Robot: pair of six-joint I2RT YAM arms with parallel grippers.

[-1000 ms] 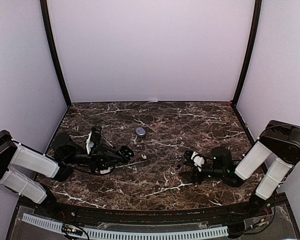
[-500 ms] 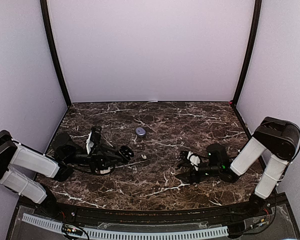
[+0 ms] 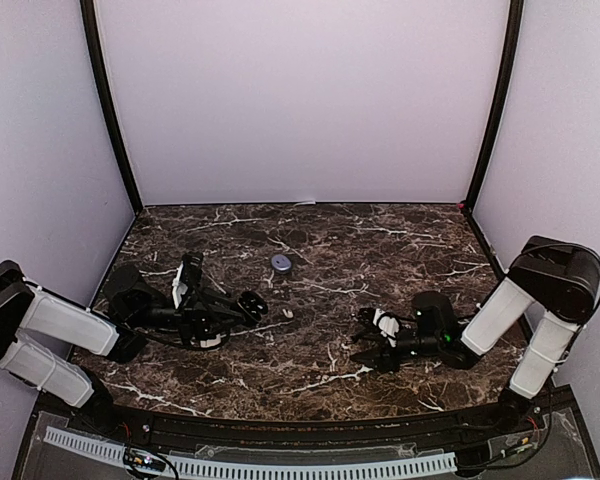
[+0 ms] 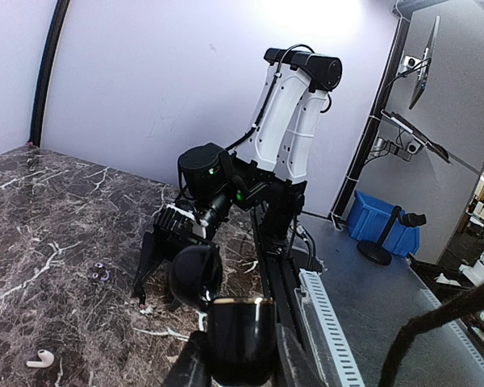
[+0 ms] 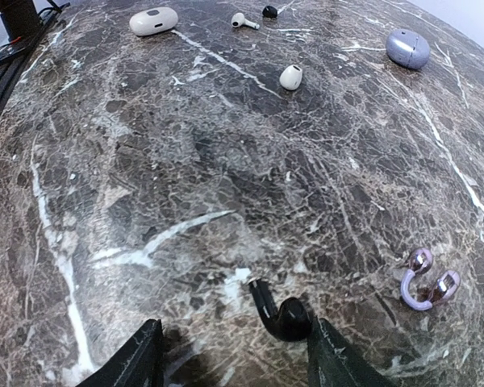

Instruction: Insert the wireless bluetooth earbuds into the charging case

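Top external. The left gripper [image 3: 248, 302] is raised well above the marble table [image 3: 400, 240], clamped on a black charging case [image 3: 250, 300]. Just ahead of its tips sits a white earbud [image 3: 287, 313]. A lavender round case [image 3: 281, 262] lies beyond that, toward the back wall. The right gripper [image 3: 364, 335] is down near the table surface, well apart from the left one. From here we cannot tell what lies between its fingers.

Left wrist. The fingers [image 4: 189, 367] press on both sides of the black charging case [image 4: 240, 326]. It stands upright with a gold rim on top and its round lid [image 4: 195, 276] swung open beyond it. A white stemmed earbud [image 4: 39, 359] lies on the table to the left of the hand. A purple clip earbud [image 4: 101, 275] lies farther ahead.

Right wrist. The right gripper [image 5: 234, 326] has its jaws apart. A black earbud [image 5: 284, 316] with a short stem lies on the table between them, closer to the right finger. We see no contact with either finger. The purple clip earbud is off to the right of the hand. The white earbud lies far ahead, with a white case [image 5: 153, 21] beyond it on the left.
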